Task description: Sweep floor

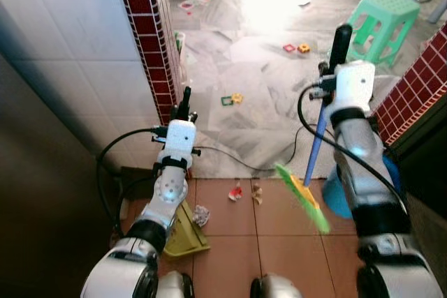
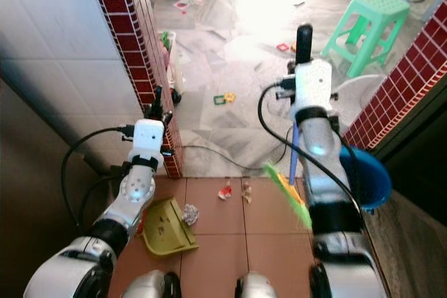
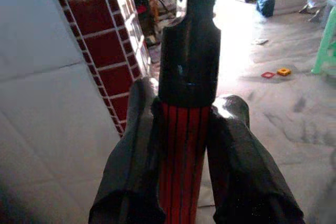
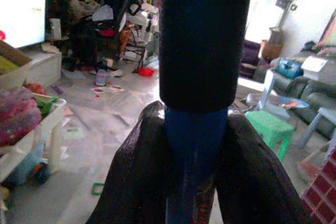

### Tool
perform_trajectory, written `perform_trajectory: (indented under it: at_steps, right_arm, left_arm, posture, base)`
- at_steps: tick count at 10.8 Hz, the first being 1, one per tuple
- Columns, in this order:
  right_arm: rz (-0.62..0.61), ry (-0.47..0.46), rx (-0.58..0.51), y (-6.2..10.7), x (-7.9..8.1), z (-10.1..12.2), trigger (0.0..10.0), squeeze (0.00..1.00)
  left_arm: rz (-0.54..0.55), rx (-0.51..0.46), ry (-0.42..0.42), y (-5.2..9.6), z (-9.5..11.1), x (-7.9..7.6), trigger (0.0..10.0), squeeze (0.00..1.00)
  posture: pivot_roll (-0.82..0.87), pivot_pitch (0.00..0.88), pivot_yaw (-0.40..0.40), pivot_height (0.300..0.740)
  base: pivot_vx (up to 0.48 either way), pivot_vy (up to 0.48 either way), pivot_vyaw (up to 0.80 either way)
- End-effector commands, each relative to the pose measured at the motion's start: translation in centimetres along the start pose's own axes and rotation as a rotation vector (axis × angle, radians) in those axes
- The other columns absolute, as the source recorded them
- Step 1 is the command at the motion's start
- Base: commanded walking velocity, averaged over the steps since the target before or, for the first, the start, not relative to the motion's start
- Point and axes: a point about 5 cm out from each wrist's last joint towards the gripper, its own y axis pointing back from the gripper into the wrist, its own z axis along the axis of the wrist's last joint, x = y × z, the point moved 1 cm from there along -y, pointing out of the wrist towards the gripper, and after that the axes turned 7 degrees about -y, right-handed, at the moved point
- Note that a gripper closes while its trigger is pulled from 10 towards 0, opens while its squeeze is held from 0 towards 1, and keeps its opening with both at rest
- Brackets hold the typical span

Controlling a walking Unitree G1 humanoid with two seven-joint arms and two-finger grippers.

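the tiled pillar (image 1: 150,40), white with a dark red brick edge, is the thing to steer by here. just beside its foot the left gripper (image 1: 185,102) holds up a handle, and low against the pillar's base, on the brown floor tiles, lies the yellow-green dustpan (image 2: 167,227), resting flat. a crumpled white paper ball (image 2: 189,213) sits touching the pan's far side. the left wrist view gives what the head views cannot: the dustpan handle (image 3: 185,145) is red with thin black lines and ends in a black cap, and the jaws are clamped on it from both sides.

further from the pillar, on the brown tiles near the seam with the grey marble floor, a few red and tan scraps (image 1: 236,192) lie loose. out on the marble beyond are small coloured toy pieces (image 1: 232,99).

well away from the pillar, the right gripper (image 1: 340,50) holds the broom (image 1: 318,146) upright. its shaft is blue with a black grip at the top, and the green bristle head (image 1: 304,197) hangs blurred just above the brown tiles, near the scraps. the right wrist view shows the jaws closed tight on the blue shaft right below the black grip. a blue bucket (image 2: 367,176) sits beside that arm, and a green plastic stool (image 1: 384,22) stands farther back on the marble.
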Motion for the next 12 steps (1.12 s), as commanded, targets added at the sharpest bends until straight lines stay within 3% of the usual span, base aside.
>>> perform_trajectory:
  at_steps: [1, 3, 4, 8, 9, 10, 12]
  right_arm:
    - [0.016, -0.077, -0.047, -0.9, 1.1, 1.2, 10.0, 0.00]
    - [0.091, -0.195, -0.023, -1.2, 3.7, 0.8, 10.0, 0.00]
    - [0.143, -0.257, -0.010, -1.1, 5.1, 0.7, 10.0, 0.00]
    - [0.285, -0.356, 0.044, -0.9, 6.7, 1.4, 10.0, 0.00]
    - [0.321, -0.370, 0.029, -1.2, 6.8, 2.4, 10.0, 0.00]
    - [0.364, -0.383, -0.041, -1.9, 6.8, 4.8, 10.0, 0.00]
    - [0.408, -0.236, -0.197, -2.4, 6.4, 7.9, 10.0, 0.00]
  left_arm:
    - [-0.083, 0.096, 0.075, 1.0, -1.6, -1.6, 10.0, 0.00]
    - [-0.188, 0.131, 0.202, 1.2, -1.8, -2.9, 10.0, 0.00]
    - [-0.221, 0.144, 0.215, 1.3, -1.9, -3.2, 10.0, 0.00]
    - [-0.285, 0.174, 0.253, 1.3, -2.0, -3.9, 10.0, 0.00]
    - [-0.303, 0.182, 0.265, 1.3, -2.1, -4.1, 10.0, 0.00]
    - [-0.326, 0.189, 0.313, 1.3, -2.1, -4.2, 10.0, 0.00]
    - [-0.311, 0.183, 0.329, 1.1, -1.8, -4.0, 10.0, 0.00]
  posture:
    - [-0.16, 0.110, 0.022, 0.740]
    - [-0.15, 0.099, 0.016, 0.740]
    - [-0.15, 0.091, 0.013, 0.740]
    - [-0.16, 0.078, 0.013, 0.740]
    - [-0.17, 0.077, 0.014, 0.740]
    - [-0.17, 0.073, 0.018, 0.740]
    - [-0.15, 0.071, 0.025, 0.740]
  base:
    - [0.000, 0.000, 0.00]
    - [0.000, 0.000, 0.00]
    - [0.000, 0.000, 0.00]
    - [0.000, 0.000, 0.00]
    - [0.000, 0.000, 0.00]
    - [0.000, 0.000, 0.00]
    - [0.000, 0.000, 0.00]
